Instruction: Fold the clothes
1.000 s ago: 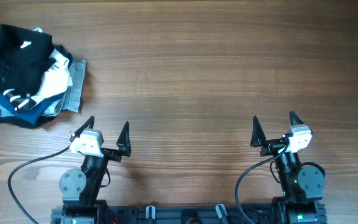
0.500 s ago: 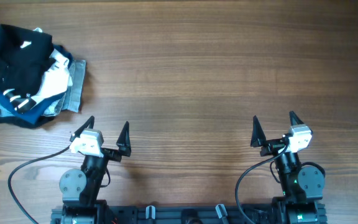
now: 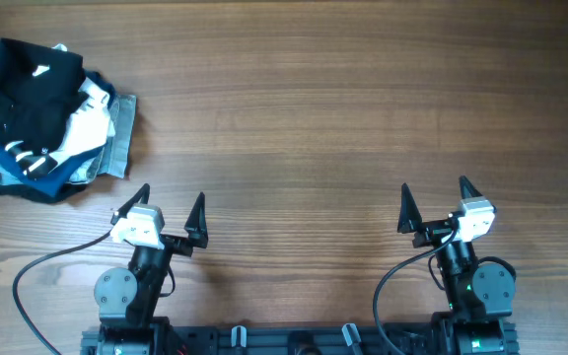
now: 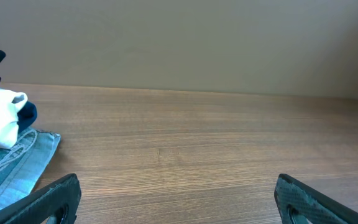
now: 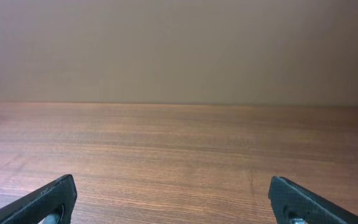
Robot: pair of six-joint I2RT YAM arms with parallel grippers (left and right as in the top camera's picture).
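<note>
Overhead, black T-shirt [image 3: 18, 74] lies heaped with white garment [image 3: 85, 120] and denim [image 3: 119, 133].

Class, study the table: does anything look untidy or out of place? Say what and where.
Only the heap at the far left of the table: the black T-shirt lies crumpled together with a white garment, a navy striped garment and a blue denim piece, none folded. The left pincer and right pincer are open, empty.
</note>
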